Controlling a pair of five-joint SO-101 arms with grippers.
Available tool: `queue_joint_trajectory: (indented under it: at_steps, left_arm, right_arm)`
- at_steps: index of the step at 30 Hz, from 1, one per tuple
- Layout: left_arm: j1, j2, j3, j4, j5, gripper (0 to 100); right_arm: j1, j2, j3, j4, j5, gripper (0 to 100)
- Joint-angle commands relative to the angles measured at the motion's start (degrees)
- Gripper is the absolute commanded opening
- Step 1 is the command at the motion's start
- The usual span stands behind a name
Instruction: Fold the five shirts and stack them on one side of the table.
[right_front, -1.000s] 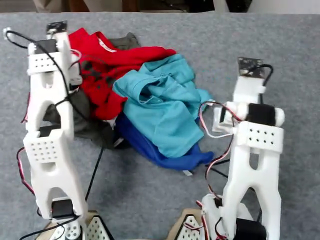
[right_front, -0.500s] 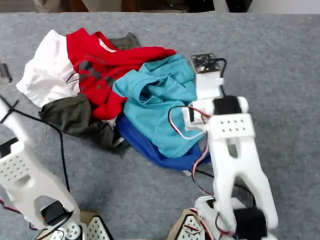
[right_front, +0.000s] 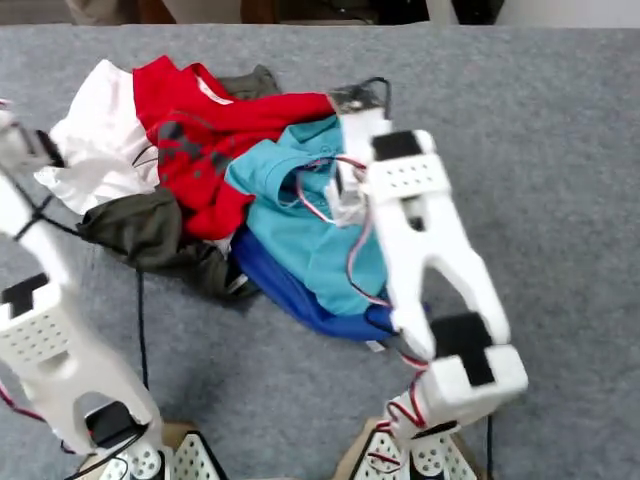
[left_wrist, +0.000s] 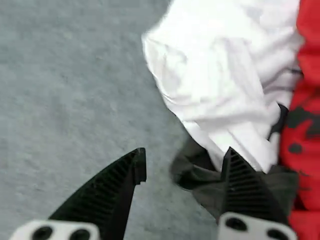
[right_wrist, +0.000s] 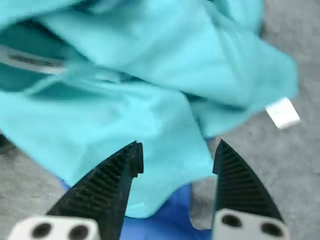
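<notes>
Two hands are each spread apart: the white shirt (left_wrist: 225, 75) lies just ahead of the left hand (left_wrist: 184, 156), the teal shirt (right_wrist: 150, 100) below the right hand (right_wrist: 178, 146).

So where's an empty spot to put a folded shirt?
The grey table is bare on the side past the teal shirt. A smaller patch lies between the blue shirt and the arms' bases. Around the red shirt it's crowded.
</notes>
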Motion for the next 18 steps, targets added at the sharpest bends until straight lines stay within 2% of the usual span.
queue_joint_trajectory:
  at_steps: [1, 5, 13, 16, 18]
  left_arm:
    - [7.8, -2.5, 3.9, 0.4, 4.1, 25]
    - [15.2, -2.3, 5.6, -2.3, 9.3, 25]
    - [23.6, -2.3, 21.5, -18.2, 14.9, 24]
    - [26.5, -2.3, 27.9, -25.1, 14.5, 15]
    - [27.6, -2.3, 30.9, -30.1, 14.5, 8]
  right_arm:
    - [-2.9, 5.9, -10.4, 2.5, -0.4, 24.5]
    - [-3.3, 13.8, -17.3, 2.5, -0.4, 24.4]
    - [-3.2, 30.8, -32.1, 2.5, -0.4, 24.2]
    - [-3.2, 35.9, -36.9, 2.6, -0.3, 23.5]
    - [-3.1, 38.4, -39.7, 3.4, -0.1, 18.2]
